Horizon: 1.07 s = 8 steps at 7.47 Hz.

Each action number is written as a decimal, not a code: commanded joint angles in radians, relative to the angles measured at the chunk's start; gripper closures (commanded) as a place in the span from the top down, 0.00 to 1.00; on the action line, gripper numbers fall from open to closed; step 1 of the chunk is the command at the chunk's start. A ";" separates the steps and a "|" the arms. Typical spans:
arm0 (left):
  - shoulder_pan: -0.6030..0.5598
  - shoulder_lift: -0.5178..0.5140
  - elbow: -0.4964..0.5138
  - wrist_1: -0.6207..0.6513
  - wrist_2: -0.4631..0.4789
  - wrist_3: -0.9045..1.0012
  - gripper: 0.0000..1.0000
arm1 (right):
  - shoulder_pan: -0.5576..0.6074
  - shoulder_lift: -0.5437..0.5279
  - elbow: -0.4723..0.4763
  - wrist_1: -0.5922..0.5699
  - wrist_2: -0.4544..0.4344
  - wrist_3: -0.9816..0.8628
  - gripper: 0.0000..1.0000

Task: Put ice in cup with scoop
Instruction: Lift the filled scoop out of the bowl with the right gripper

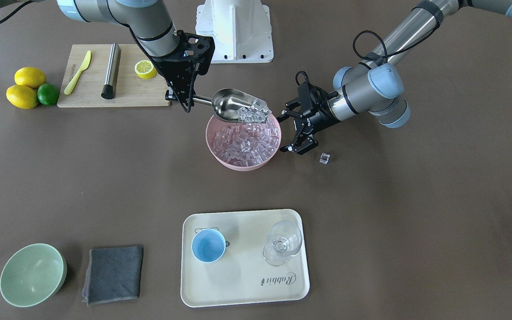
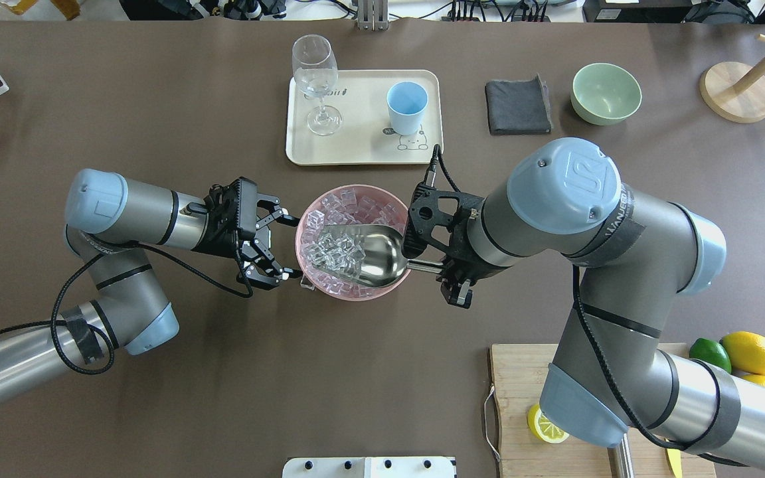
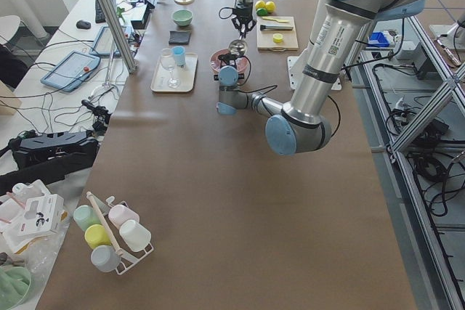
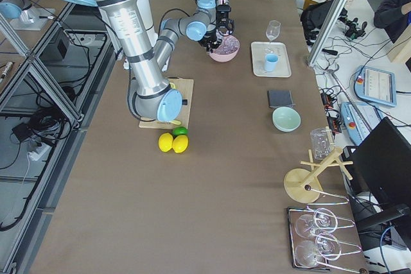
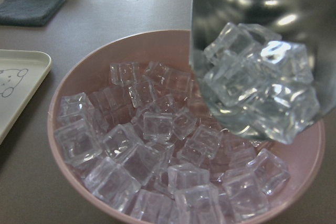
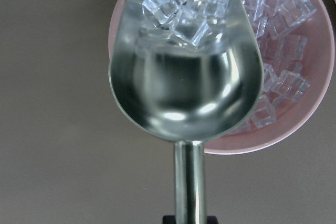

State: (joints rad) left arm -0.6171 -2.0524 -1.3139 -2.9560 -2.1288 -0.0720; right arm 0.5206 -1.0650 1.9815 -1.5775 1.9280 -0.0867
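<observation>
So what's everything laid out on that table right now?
pink bowl: one, pink, mid-table
scoop: one, steel, over pink bowl
ice: many, clear, in pink bowl and scoop
loose cube: one, clear, near pink bowl
tray: one, cream, opposite the robot
cup: one, light-blue, on tray
stemmed glass: one, clear, on tray
cloth: one, dark-grey, beside tray
green bowl: one, pale-green, beside cloth
cutting board: one, wood, robot's right side
knife: one, yellow, on board
steel cylinder: one, black-ended, on board
lemon half: one, yellow, on board
lemons: two, yellow, beside board
lime: one, green, beside lemons
right end effector: one, black, shut on scoop handle
left end effector: one, black, open beside pink bowl
</observation>
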 commanded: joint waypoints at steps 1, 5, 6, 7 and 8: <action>-0.015 0.001 -0.001 0.006 -0.020 0.001 0.98 | 0.001 -0.050 0.053 0.095 0.003 0.001 0.00; -0.055 0.006 -0.004 0.029 -0.055 0.008 0.98 | 0.035 -0.137 0.088 0.354 -0.003 0.063 0.00; -0.065 0.015 -0.010 0.034 -0.066 0.009 0.98 | 0.039 -0.151 0.077 0.416 -0.003 0.074 0.00; -0.088 0.021 -0.011 0.050 -0.092 0.009 0.98 | 0.051 -0.158 0.063 0.448 -0.001 0.099 0.00; -0.120 0.034 -0.013 0.076 -0.129 0.009 0.98 | 0.064 -0.156 0.036 0.488 -0.001 0.119 0.00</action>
State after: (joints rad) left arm -0.6921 -2.0355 -1.3236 -2.9148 -2.2059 -0.0636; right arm 0.5648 -1.2145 2.0526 -1.1624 1.9259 -0.0047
